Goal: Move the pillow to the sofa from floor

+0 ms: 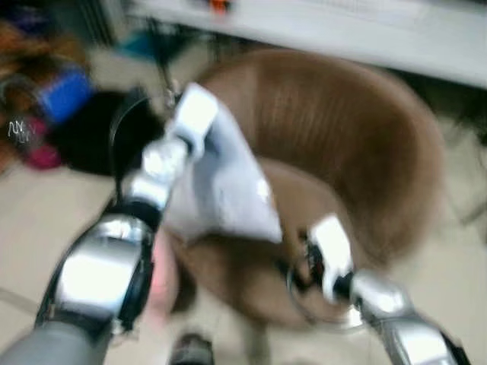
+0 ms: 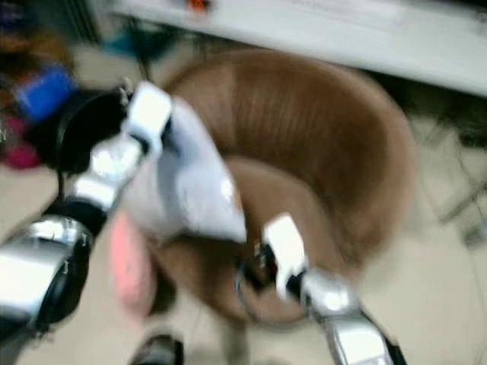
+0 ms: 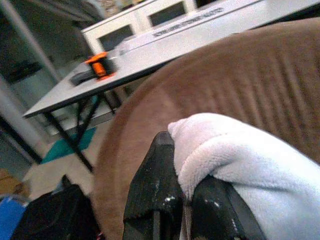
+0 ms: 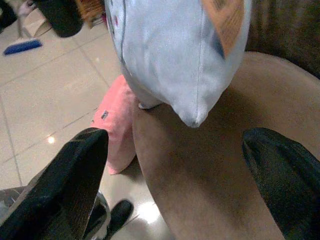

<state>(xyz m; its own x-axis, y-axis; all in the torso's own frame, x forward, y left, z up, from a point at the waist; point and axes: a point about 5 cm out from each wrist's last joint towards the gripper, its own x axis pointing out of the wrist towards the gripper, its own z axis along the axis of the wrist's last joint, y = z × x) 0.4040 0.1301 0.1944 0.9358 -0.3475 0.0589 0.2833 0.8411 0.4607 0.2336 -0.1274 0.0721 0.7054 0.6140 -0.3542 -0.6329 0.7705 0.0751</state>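
Observation:
A pale blue-white pillow hangs over the seat of a round brown sofa chair. My left gripper is shut on the pillow's upper corner, holding it up above the chair's left side. In the left wrist view the soft fabric bulges between the black fingers. My right gripper stands open just below the pillow's lower corner, over the seat's front edge, touching nothing. The head views are blurred.
A pink cushion leans on the floor against the chair's left front. A black bag and blue items lie at the left. A white table with an orange object stands behind the chair.

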